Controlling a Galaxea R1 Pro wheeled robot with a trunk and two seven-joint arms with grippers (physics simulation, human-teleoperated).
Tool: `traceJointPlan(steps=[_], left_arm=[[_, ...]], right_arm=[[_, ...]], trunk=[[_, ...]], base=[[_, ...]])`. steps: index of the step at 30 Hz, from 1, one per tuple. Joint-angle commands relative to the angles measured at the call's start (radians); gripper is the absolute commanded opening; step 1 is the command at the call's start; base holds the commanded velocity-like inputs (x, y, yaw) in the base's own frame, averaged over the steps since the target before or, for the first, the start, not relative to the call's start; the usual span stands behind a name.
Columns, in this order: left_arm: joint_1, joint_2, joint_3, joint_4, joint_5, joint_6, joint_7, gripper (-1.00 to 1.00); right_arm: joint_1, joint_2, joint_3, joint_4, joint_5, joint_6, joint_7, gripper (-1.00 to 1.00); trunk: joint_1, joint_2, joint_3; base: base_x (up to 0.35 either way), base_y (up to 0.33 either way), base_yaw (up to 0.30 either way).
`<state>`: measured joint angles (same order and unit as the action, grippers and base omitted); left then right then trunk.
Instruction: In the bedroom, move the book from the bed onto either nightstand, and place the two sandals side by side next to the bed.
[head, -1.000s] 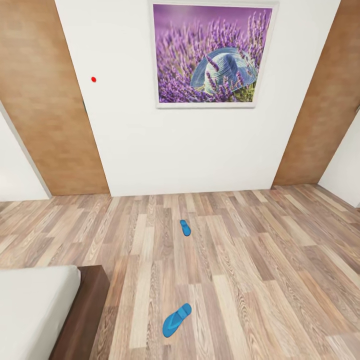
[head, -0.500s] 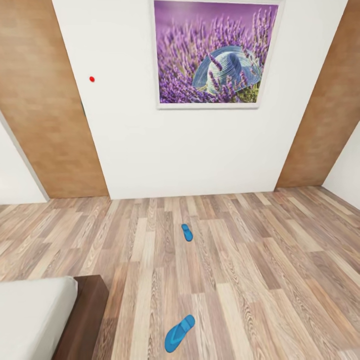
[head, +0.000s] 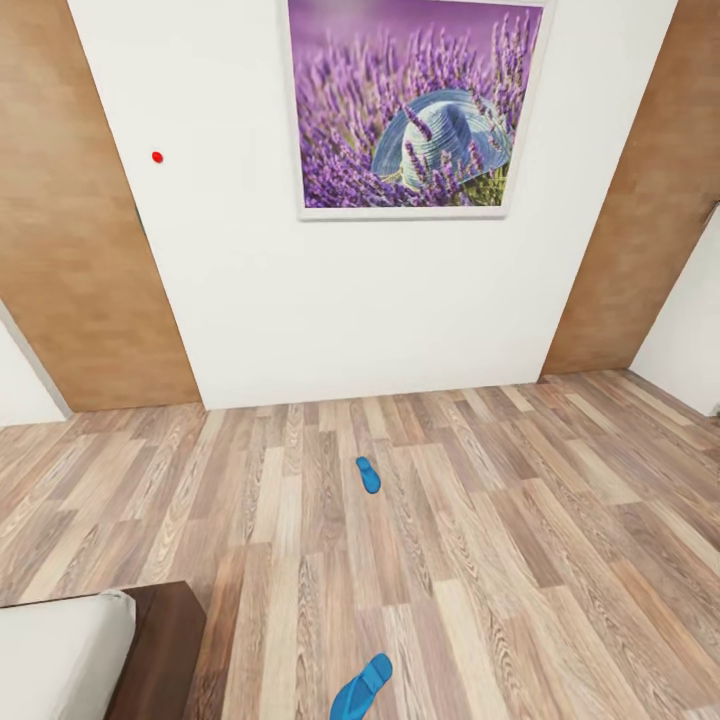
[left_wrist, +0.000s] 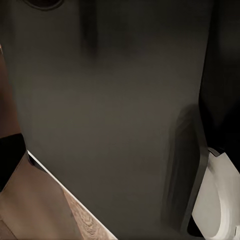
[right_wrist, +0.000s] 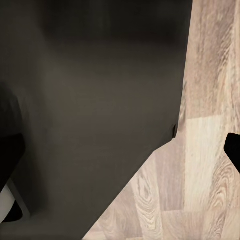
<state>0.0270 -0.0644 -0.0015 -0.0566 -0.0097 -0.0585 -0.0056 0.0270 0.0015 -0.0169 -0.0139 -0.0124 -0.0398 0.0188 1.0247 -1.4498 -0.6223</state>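
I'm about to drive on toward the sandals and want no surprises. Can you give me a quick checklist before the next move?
1. Near sandal in sight, low in the head view: ok.
2. Far sandal in sight on the floor: ok.
3. Sandals side by side: not ok, far apart.
4. Sandals next to the bed: not ok.
5. Claw states: cannot tell.
6. Book location: cannot tell.

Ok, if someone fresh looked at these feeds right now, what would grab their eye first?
Probably the big lavender picture with a blue hat, hung on the white wall straight ahead. Next, the two bright blue sandals on the wooden floor, well apart: the far sandal mid-floor nearer the wall, the near sandal at the head view's bottom edge. The corner of the bed sits at lower left.
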Motion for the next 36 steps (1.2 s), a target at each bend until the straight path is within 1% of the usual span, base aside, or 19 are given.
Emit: traceJointPlan(steps=[1, 24, 30, 36], left_arm=[[0.001, 0.0, 0.0, -0.002, -0.001, -0.001, -0.001, 1.0], [0.001, 0.0, 0.0, -0.002, -0.001, -0.001, -0.001, 1.0], [0.001, 0.0, 0.0, -0.002, -0.001, -0.001, -0.001, 1.0], [0.001, 0.0, 0.0, -0.002, -0.001, -0.001, -0.001, 1.0]], right_arm=[[0.001, 0.0, -0.001, -0.001, -0.001, -0.002, 0.002, 1.0], [0.001, 0.0, 0.0, -0.001, -0.001, -0.003, 0.002, 1.0], [0.001, 0.0, -0.001, -0.001, -0.001, -0.003, 0.002, 1.0], [0.001, 0.0, -0.002, -0.001, -0.002, -0.003, 0.002, 1.0]], trunk=[[0.0, 0.0, 0.0], [0.0, 0.0, 0.0], [0.0, 0.0, 0.0], [0.0, 0.0, 0.0]], base=[[0.124, 0.075, -0.033], [0.1, 0.072, -0.021], [0.092, 0.071, -0.114], [0.084, 0.068, -0.219]])
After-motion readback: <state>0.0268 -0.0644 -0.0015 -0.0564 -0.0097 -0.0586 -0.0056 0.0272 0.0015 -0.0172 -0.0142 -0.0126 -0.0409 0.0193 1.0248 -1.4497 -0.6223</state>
